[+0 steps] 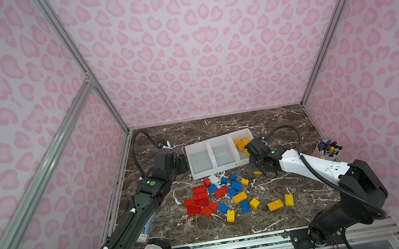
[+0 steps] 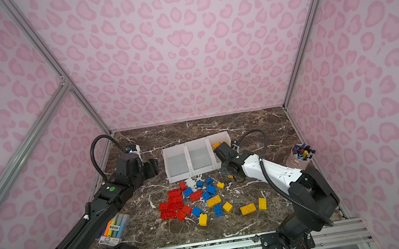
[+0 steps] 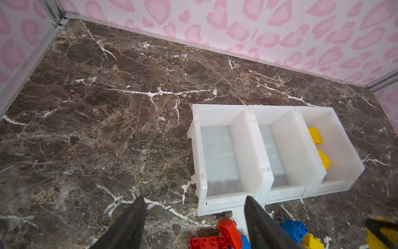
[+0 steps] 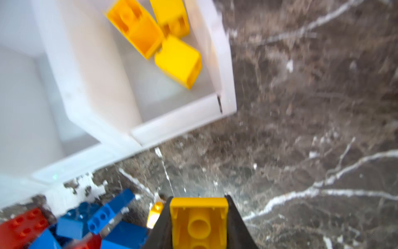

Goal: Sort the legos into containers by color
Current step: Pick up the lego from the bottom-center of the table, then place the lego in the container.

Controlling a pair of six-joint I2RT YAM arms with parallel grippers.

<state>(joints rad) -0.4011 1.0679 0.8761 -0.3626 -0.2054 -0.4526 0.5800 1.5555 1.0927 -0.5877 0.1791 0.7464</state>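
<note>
Yellow lego [image 4: 199,222] lengthwise along end effector [image 4: 198,197]

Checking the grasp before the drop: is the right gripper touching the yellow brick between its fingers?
Touching. In the right wrist view the right gripper is shut on the yellow brick, both fingers flush against its sides.

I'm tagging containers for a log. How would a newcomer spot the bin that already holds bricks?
On the marble table, three white bins stand joined in a row. Take the end bin nearest the pen cup. It alone holds yellow bricks; its two neighbours are empty.
</note>
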